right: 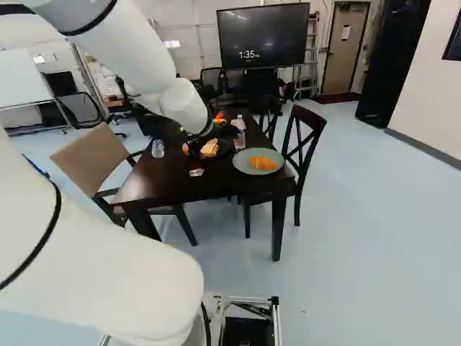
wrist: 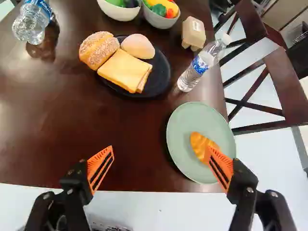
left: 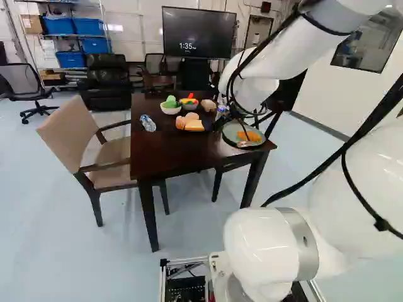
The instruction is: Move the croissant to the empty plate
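A green plate [wrist: 185,122] holds the croissant [wrist: 198,143], a black plate [wrist: 162,79] bread [wrist: 97,49] and cheese [wrist: 121,70], the claw [right: 195,146] spread apart.

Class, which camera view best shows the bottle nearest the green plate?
The wrist view: the bottle is large, whole and unobstructed. The right base view shows it small, upright; the left base view, partly hidden by the arm.

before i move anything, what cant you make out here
- Middle of round black plate: under bread and yellow cheese, wrist view.
- Underside of golden croissant: against pale green plate, right base view.
- Cap of clear plastic bottle farther from croissant: past wrist view's edge, too small in left base view.
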Available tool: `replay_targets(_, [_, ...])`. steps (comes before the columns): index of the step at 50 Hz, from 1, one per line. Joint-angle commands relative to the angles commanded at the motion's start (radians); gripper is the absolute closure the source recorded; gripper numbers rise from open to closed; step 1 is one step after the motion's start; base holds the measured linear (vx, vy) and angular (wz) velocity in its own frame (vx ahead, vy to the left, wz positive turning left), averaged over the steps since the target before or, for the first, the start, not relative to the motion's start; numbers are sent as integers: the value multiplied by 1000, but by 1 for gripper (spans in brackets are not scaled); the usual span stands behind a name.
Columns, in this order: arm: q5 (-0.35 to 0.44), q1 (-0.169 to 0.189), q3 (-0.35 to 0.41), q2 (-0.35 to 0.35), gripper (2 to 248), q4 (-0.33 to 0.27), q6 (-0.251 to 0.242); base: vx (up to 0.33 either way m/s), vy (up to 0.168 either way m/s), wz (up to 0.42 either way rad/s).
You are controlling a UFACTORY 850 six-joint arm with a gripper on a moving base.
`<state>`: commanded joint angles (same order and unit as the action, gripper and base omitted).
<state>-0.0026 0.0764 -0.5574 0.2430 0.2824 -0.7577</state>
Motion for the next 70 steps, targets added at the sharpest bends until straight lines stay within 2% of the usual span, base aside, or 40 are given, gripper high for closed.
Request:
replay_targets(22, [281, -25, 151, 12, 3, -91, 243, 0, 0, 0])
replay_targets(35, [419, -37, 225, 17, 3, -135, 363, 0, 0, 0])
replay_targets(57, [616, -54, 331, 25, 3, -199, 533, 0, 0, 0])
replay_targets(70, [705, -62, 379, 29, 3, -228, 610, 0, 0, 0])
